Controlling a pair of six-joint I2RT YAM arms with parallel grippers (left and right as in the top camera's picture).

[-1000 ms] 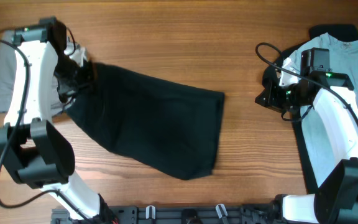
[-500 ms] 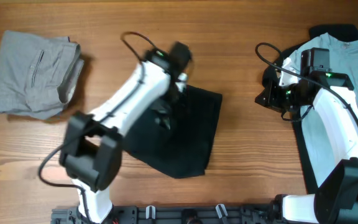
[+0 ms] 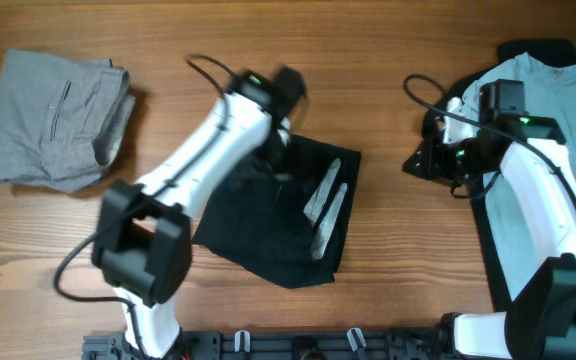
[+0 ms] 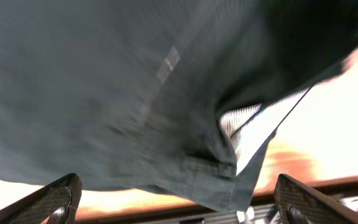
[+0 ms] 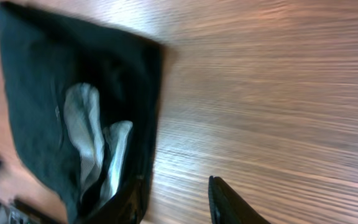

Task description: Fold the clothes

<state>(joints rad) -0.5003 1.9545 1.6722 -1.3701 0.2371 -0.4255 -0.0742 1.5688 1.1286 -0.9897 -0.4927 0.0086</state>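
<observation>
A black garment [image 3: 268, 215] lies folded over itself at the table's middle, two pale grey pocket linings [image 3: 323, 205] showing on its right part. My left gripper [image 3: 279, 148] hovers over its top edge. In the left wrist view the dark cloth [image 4: 117, 93] fills the frame, and the left gripper [image 4: 179, 208] is wide open with nothing between its fingertips [image 4: 55, 198]. My right gripper [image 3: 415, 160] hangs over bare wood right of the garment. In the right wrist view the right gripper [image 5: 179, 208] is open and holds nothing, beside the garment's edge [image 5: 73, 106].
Folded grey trousers [image 3: 53, 120] sit at the back left. A light blue shirt [image 3: 553, 160] lies on a dark garment [image 3: 538, 48] at the right edge, under my right arm. A rail [image 3: 298, 345] runs along the front edge.
My left arm swept from the far left to the centre, carrying the garment's left side over its right, then opened and let go. The right jaws opened wider.
</observation>
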